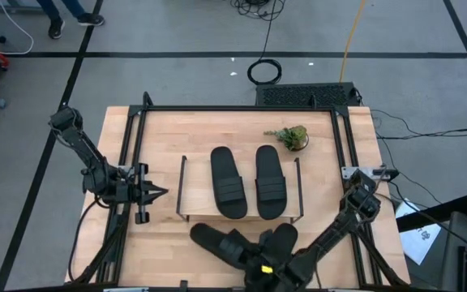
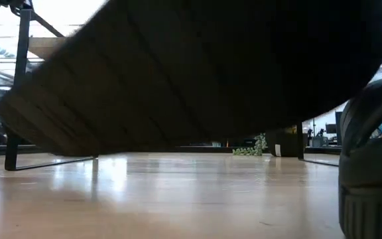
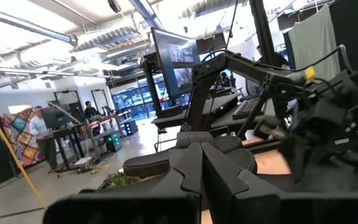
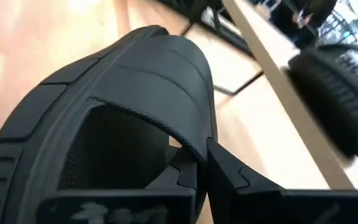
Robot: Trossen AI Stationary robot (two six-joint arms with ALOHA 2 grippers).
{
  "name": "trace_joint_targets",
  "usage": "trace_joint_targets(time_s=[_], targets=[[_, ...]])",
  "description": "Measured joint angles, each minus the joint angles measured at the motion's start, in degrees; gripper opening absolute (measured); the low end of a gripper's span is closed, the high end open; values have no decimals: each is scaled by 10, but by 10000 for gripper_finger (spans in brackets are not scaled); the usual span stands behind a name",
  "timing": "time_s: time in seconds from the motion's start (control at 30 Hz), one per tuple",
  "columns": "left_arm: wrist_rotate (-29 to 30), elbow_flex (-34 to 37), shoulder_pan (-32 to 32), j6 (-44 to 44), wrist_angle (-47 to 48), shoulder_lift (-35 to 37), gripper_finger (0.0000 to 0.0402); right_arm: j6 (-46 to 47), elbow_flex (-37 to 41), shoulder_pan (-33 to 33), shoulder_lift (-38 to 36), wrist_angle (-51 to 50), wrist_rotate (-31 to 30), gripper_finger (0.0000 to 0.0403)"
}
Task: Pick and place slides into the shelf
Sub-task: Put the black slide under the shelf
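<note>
A: Right gripper point(image 4: 199, 163) status?
B: Fingers pinched on the strap edge of one black slide point(image 4: 123, 93), near table edge, in front of the shelf point(image 1: 189, 212). A second slide point(image 1: 282, 237) lies on the table to its right, not touching.

A: Left gripper point(image 1: 159, 193)?
B: Fingers pressed together, nothing held, hovering left of the shelf, apart from it.

A: Shelf contents?
B: Two slides on the top board, side by side: one left point(image 1: 229, 182), one right point(image 1: 270, 182). Small plant point(image 1: 292, 136) on the table behind the shelf.
</note>
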State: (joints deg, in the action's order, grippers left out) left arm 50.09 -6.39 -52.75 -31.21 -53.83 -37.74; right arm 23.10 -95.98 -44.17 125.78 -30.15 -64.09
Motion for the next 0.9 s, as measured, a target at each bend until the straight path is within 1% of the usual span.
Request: trace_joint_targets(time_s=[0.07, 0.13, 0.23, 0.3, 0.43, 0.6, 0.73, 0.87, 0.9], targets=[[0, 0, 0, 5, 0, 0, 5, 30, -1, 13, 0, -28, 27, 1], [0, 0, 0, 8, 1, 0, 2, 60, -1, 23, 0, -61, 34, 1], [0, 0, 0, 12, 3, 0, 7, 77, -1, 29, 0, -89, 17, 1], [0, 0, 0, 12, 7, 0, 12, 68, -1, 30, 0, -91, 1, 1], [0, 0, 0, 15, 20, 0, 16, 26, -10, 32, 0, -94, -1, 1], [0, 0, 0, 35, 44, 0, 2, -4, -12, 42, 0, -94, 1, 1], [-1, 0, 0, 47, 59, 0, 10, -26, -13, 52, 0, -90, 88, 2], [-4, 0, 0, 48, 61, 0, 22, -8, -13, 55, 0, -85, 167, 17], [-6, 0, 0, 48, 61, 0, 23, -3, -13, 55, 0, -84, 175, 23]])
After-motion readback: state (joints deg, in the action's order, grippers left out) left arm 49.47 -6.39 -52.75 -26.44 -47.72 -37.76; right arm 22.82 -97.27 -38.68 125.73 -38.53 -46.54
